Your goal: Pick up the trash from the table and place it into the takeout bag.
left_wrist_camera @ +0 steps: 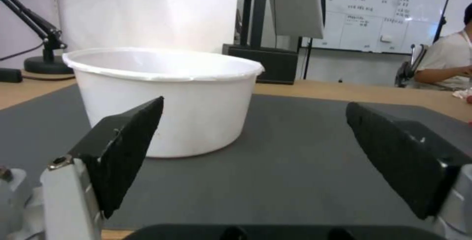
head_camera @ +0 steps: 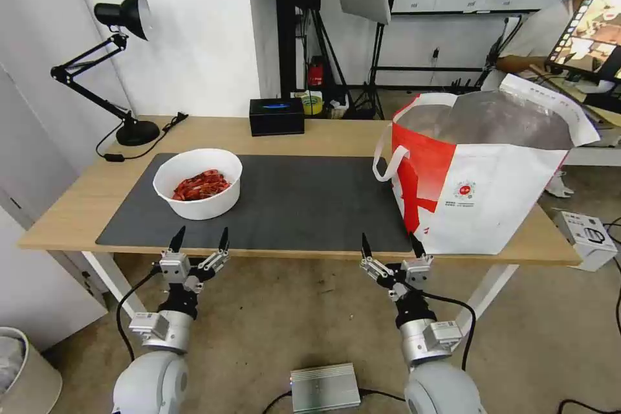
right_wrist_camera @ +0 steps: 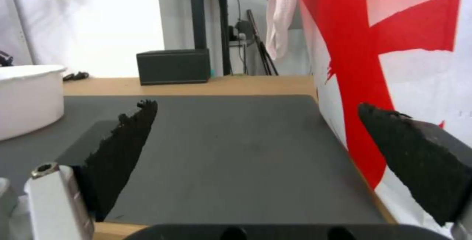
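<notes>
Both pincers, left pincer (head_camera: 200, 239) and right pincer (head_camera: 389, 244), hang spread and empty off the surface (head_camera: 71, 207) edge; white bowl (head_camera: 198, 183), shells hidden from wrist level, sits well apart from takeout bag (head_camera: 479, 187).

The dark grey rectangular mat (head_camera: 297, 200) lies on the long light-wood table (head_camera: 71, 213). On the mat's left part sits the round white bowl of red shells (head_camera: 198, 182); the boxy white-and-red takeout bag (head_camera: 482, 174) stands over its right edge. Behind the mat are the black rectangular box (head_camera: 277, 116) and, further left, the black desk lamp (head_camera: 123, 65).
</notes>
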